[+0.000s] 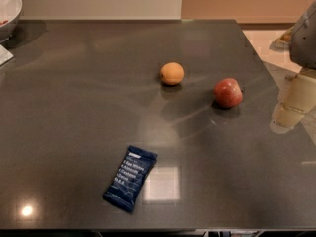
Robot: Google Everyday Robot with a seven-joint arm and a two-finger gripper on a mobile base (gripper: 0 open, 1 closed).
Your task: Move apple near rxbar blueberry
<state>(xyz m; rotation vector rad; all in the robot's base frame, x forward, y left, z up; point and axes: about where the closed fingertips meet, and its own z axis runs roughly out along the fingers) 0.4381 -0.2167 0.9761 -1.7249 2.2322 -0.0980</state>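
Observation:
The red apple sits on the dark grey countertop, right of centre. The navy-blue rxbar blueberry lies flat near the front edge, well to the left of the apple and nearer the camera, with its white text facing up. My gripper hangs at the right edge of the view, pale and blurred, to the right of the apple and apart from it. It holds nothing that I can see.
A small round orange fruit sits left of the apple and slightly farther back. A white bowl stands at the far left corner. The countertop's right edge runs diagonally past the gripper, with floor beyond.

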